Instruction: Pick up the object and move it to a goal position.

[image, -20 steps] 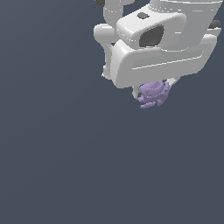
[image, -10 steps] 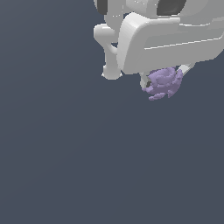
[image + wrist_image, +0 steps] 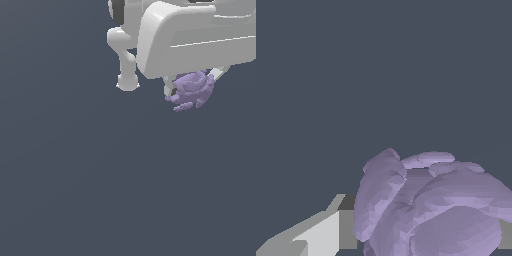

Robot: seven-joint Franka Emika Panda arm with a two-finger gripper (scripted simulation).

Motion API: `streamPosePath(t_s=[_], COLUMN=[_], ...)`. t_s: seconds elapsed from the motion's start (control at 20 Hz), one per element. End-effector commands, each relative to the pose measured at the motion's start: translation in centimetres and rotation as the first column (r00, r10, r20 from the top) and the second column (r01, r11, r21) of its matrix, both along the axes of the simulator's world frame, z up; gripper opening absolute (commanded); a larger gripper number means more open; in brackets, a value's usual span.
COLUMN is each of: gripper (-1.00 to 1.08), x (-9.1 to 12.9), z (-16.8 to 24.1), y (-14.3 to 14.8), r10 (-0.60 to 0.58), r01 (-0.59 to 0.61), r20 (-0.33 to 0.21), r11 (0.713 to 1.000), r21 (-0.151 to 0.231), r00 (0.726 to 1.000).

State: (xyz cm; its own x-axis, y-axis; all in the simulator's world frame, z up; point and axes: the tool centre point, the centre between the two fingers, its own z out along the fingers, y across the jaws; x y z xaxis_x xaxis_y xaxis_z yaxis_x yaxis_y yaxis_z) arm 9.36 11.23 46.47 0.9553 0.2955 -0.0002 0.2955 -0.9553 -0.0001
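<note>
Arm count: one white robot arm point(image 3: 190, 40), visible in the exterior view at the top, toward that view's right.
Gripper count: one gripper point(image 3: 192, 90), mounted below the white housing and mostly hidden by it.
Object count: one pale-purple lumpy object point(image 3: 191, 90), with rounded ridges and knobs.
Object location: directly beneath the white housing in the exterior view, lodged between the gripper's fingers, with open grey background all around its lower side and no contact with any surface visible.
Finger state: clamped on the object. One pale finger point(image 3: 218, 74) shows on the exterior view's right of the object, touching it; a second finger edge shows at the object's other side, partly hidden.
Wrist view, object: the object point(image 3: 431, 205) fills much of the frame, showing several overlapping rounded lobes.
Wrist view, finger: one white and grey finger point(image 3: 326, 230) lies just beside the object, in contact with its side. A small grey strip at the object's opposite side cannot be identified with certainty.
Background: uniform dark grey-blue in both views; one plain field, no separate features.
</note>
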Motion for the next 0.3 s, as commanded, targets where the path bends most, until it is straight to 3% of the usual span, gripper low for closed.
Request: streamPosePath(t_s=[0.0,0.25], gripper=[-1.0,-1.0], x=[0.02,0.03], z=[0.13,0.18], y=[0.03,0.05], r10=[0.0,0.0], r01=[0.0,0.0], r20=[0.0,0.0], r11=[1.0,1.0], r21=[0.0,0.0], r00=[1.0,1.0])
